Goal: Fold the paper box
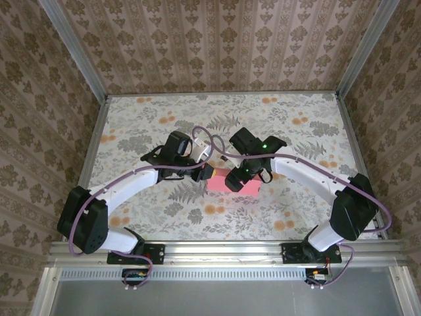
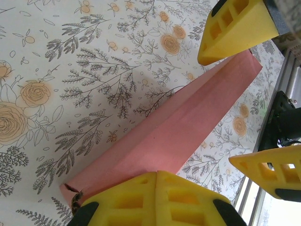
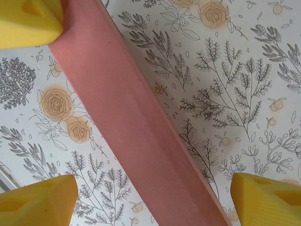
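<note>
Right gripper (image 3: 154, 182) spread astride the paper box (image 2: 178, 122), left gripper (image 2: 156, 188) pressed together at its left end; the folded box may spring open if nudged.

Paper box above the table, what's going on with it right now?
Two arms are working on the paper box, which is held up as a long pink strip above the flowered table. The left pincer is shut on one end of it. The right pincer hangs open further along the strip, one finger on each side, not gripping.
</note>
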